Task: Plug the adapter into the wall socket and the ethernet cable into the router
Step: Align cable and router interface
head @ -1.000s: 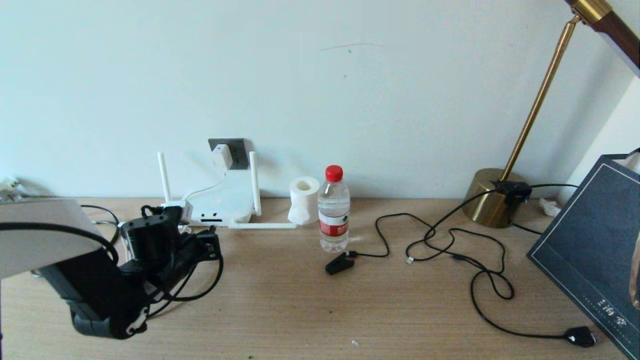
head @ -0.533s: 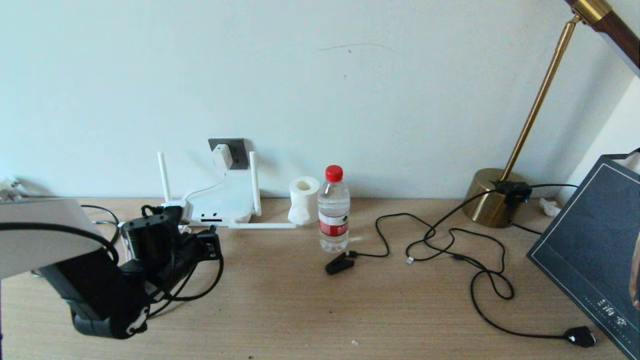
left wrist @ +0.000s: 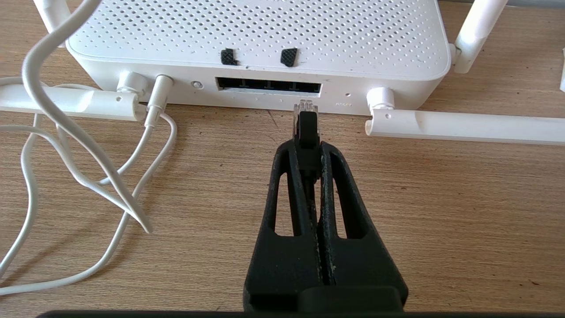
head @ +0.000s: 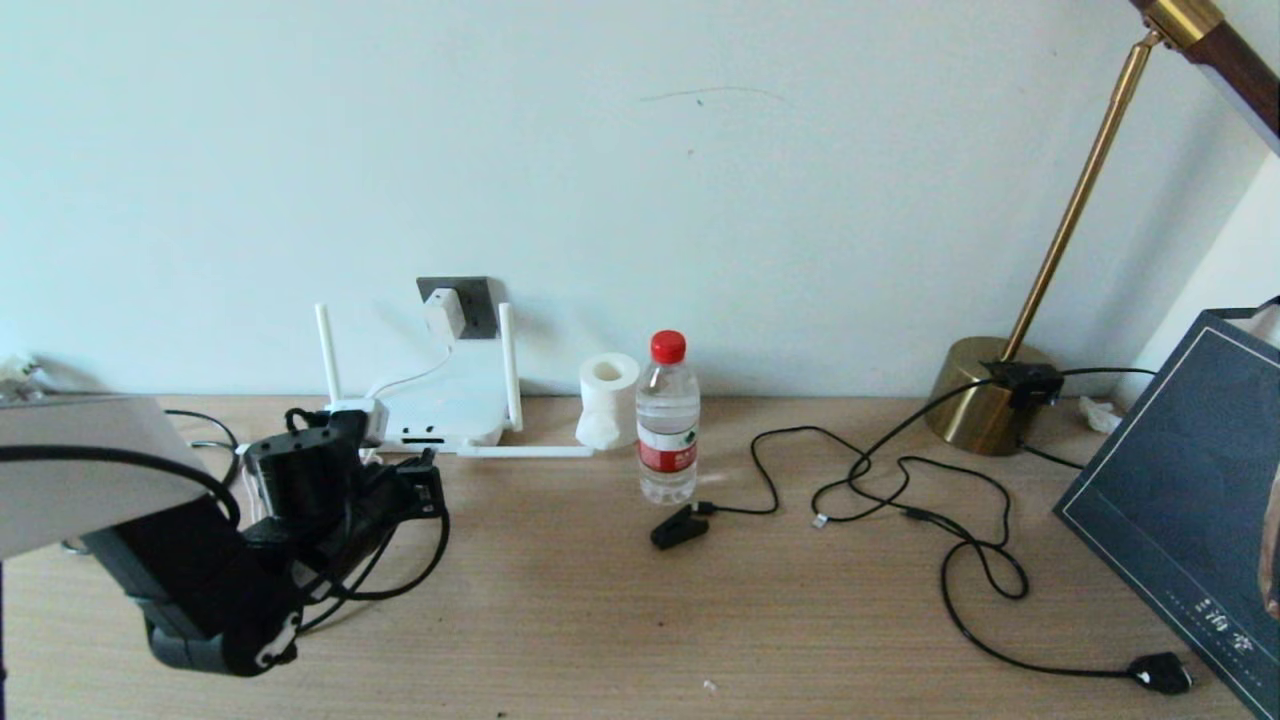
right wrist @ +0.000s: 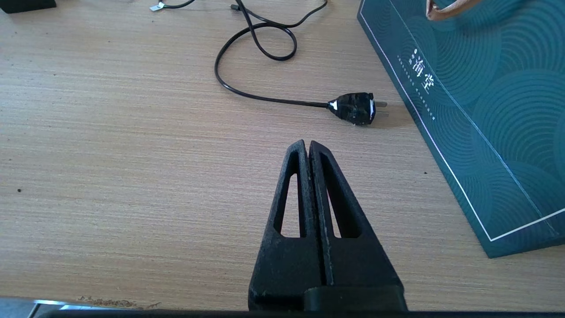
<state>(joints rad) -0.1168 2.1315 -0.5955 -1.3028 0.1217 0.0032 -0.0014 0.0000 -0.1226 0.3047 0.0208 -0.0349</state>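
Flat white perforated plastic router (left wrist: 256, 39): top and antennas cropped by frame edge. Dark teal patterned box (right wrist: 490, 110) cropped too.

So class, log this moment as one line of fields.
left claw: shut on black ethernet cable, clear tip just short of flat white router ports | white adapter: in grey wall socket | right claw: shut, idle
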